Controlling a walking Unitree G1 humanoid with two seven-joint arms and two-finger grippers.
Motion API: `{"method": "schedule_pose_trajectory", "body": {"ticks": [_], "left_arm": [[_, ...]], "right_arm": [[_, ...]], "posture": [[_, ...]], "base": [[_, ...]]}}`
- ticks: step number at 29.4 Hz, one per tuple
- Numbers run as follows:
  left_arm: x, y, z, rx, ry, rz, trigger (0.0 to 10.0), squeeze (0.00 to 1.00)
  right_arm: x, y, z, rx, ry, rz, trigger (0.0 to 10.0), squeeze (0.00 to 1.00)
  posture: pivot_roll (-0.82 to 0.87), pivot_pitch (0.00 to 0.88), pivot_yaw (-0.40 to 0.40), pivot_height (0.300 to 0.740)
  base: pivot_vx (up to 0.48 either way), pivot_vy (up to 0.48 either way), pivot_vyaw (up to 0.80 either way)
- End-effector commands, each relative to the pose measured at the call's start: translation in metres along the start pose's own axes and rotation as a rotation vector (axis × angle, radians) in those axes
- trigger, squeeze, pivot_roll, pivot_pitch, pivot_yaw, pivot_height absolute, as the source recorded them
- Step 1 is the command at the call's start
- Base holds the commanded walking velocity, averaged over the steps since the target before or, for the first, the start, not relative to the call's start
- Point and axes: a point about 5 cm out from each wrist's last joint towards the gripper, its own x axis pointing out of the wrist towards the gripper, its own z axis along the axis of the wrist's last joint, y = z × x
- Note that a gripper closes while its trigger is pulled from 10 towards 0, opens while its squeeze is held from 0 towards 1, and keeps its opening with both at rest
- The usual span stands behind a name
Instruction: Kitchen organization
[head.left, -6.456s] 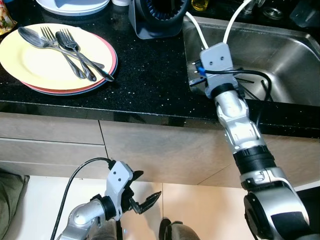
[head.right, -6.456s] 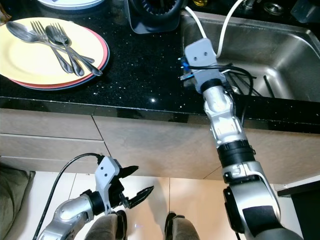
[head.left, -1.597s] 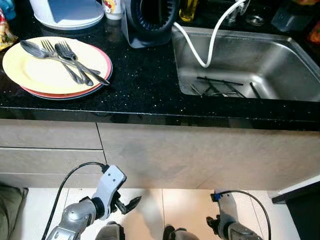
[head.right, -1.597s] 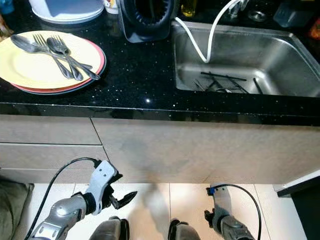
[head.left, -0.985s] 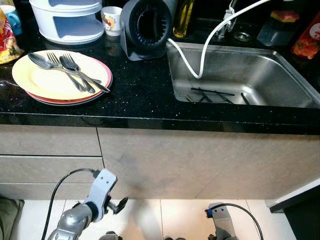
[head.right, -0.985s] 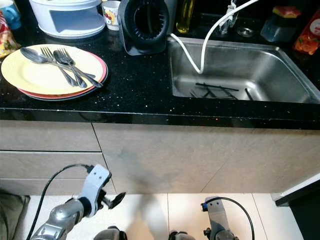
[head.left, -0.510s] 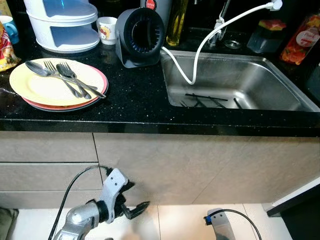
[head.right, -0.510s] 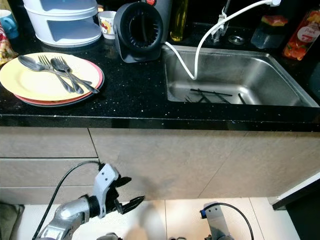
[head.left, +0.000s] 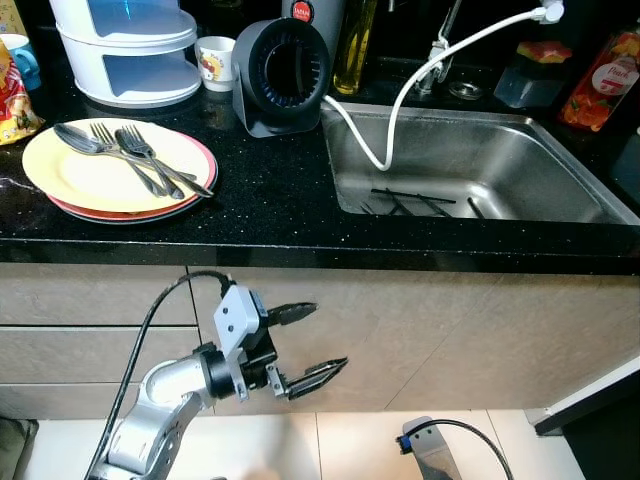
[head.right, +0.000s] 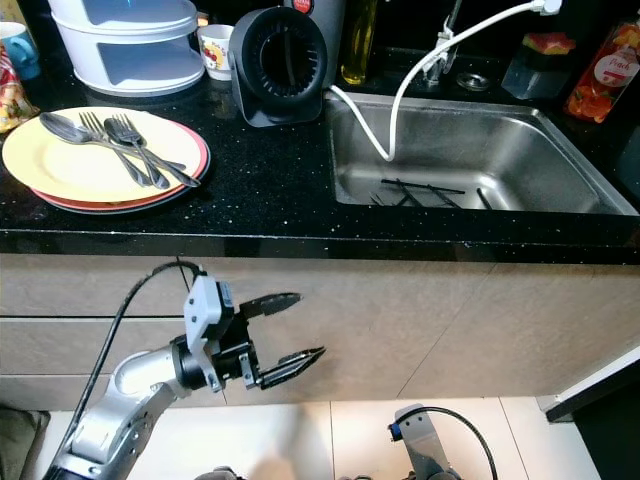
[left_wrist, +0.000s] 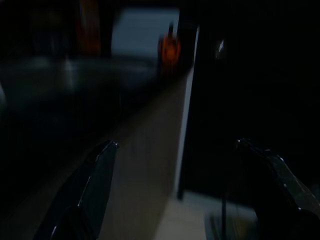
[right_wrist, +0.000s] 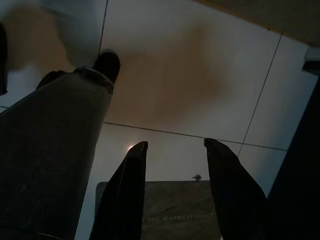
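Note:
A yellow plate (head.left: 100, 172) stacked on a red-rimmed plate lies at the left of the black counter, with a spoon and two forks (head.left: 140, 160) on it. The steel sink (head.left: 520, 140) holds several thin black sticks (head.left: 415, 200), and a white hose (head.left: 398, 100) hangs into it. My left gripper (head.left: 330, 335) is open and empty, raised in front of the beige cabinet below the counter edge. In the left wrist view its fingers (left_wrist: 100, 165) stand wide apart. My right gripper (right_wrist: 176, 144) hangs low, open, pointing at the tiled floor.
A white stacked container (head.left: 135, 50), a small cup (head.left: 214, 60), a round black appliance (head.left: 285, 70) and an oil bottle (head.left: 355, 45) stand at the back. Bottles (head.left: 600, 90) sit behind the sink. Drawer fronts (head.left: 90, 300) lie left of my left arm. A person's leg (right_wrist: 50, 150) and a floor mat (right_wrist: 175, 210) lie below.
My right arm has left the sink edge and dropped below the counter. My left gripper has risen in front of the cabinet. The camera has pulled back.

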Motion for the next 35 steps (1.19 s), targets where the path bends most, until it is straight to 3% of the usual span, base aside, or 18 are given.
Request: {"method": "schedule_pose_trajectory", "body": {"ticks": [1,5,6,9,11,15,18,22,23,24,28,30,32,35], "left_arm": [[0.004,0.000,0.011,-0.007,-0.038,-0.004,10.0,0.00],[0.016,0.012,0.054,0.100,-0.157,0.055,10.0,0.00],[0.015,0.021,0.063,0.174,-0.138,0.110,10.0,0.00],[0.015,0.027,0.069,0.223,-0.123,0.147,10.0,0.00],[0.009,0.043,0.079,0.344,-0.030,0.235,10.0,0.00],[-0.002,0.059,0.086,0.440,0.081,0.319,10.0,0.00],[-0.023,0.079,0.097,0.588,0.249,0.460,10.0,0.00],[-0.034,0.087,0.101,0.663,0.337,0.526,10.0,0.00],[-0.052,0.097,0.111,0.793,0.449,0.623,10.0,0.00],[-0.052,0.097,0.111,0.793,0.449,0.623,10.0,0.00],[-0.071,0.103,0.124,0.954,0.593,0.669,10.0,0.00],[-0.075,0.105,0.130,0.981,0.612,0.685,10.0,0.00],[-0.090,0.109,0.144,1.073,0.704,0.716,10.0,0.00],[-0.098,0.109,0.151,1.119,0.770,0.713,10.0,0.00]], "right_arm": [[-0.001,-0.002,-0.008,-0.003,0.029,-0.006,10.0,0.00],[-0.001,-0.004,-0.009,-0.013,0.033,-0.008,10.0,0.00],[-0.001,-0.004,-0.010,-0.017,0.033,-0.007,10.0,0.00],[-0.001,-0.004,-0.010,-0.021,0.034,-0.007,10.0,0.00],[-0.001,-0.003,-0.010,-0.031,0.034,-0.005,10.0,0.00],[-0.001,-0.003,-0.010,-0.036,0.033,-0.002,10.0,0.00],[-0.001,-0.001,-0.010,-0.048,0.034,0.002,10.0,0.00],[-0.001,-0.001,-0.011,-0.057,0.035,0.005,10.0,0.00],[-0.001,0.000,-0.011,-0.077,0.036,0.010,10.0,0.00],[-0.001,0.000,-0.011,-0.077,0.036,0.010,10.0,0.00],[-0.001,0.000,-0.012,-0.095,0.038,0.015,10.0,0.00],[-0.001,0.001,-0.012,-0.099,0.039,0.015,10.0,0.00],[-0.001,0.001,-0.013,-0.110,0.040,0.018,10.0,0.00],[-0.002,0.002,-0.014,-0.115,0.041,0.019,10.0,0.00]], "posture": [[0.22,0.044,-0.091,0.740],[0.22,0.046,-0.094,0.740],[0.22,0.046,-0.094,0.740],[0.22,0.046,-0.094,0.740],[0.22,0.051,-0.092,0.740],[0.22,0.054,-0.090,0.740],[0.23,0.058,-0.091,0.740],[0.23,0.060,-0.091,0.740],[0.23,0.064,-0.098,0.740],[0.23,0.064,-0.098,0.740],[0.24,0.068,-0.106,0.740],[0.24,0.070,-0.107,0.740],[0.24,0.072,-0.108,0.740],[0.24,0.075,-0.106,0.740]], "base": [[0.000,0.000,0.00],[0.000,0.000,0.00],[0.000,0.000,0.00],[0.000,0.000,0.00],[0.000,0.000,0.00],[0.000,0.000,0.00],[0.000,0.000,0.00],[0.000,0.000,0.00],[0.000,0.000,0.00],[0.000,0.000,0.00],[0.000,0.000,0.00],[0.000,0.000,0.00],[0.000,0.000,0.00],[0.000,0.000,0.00]]}}
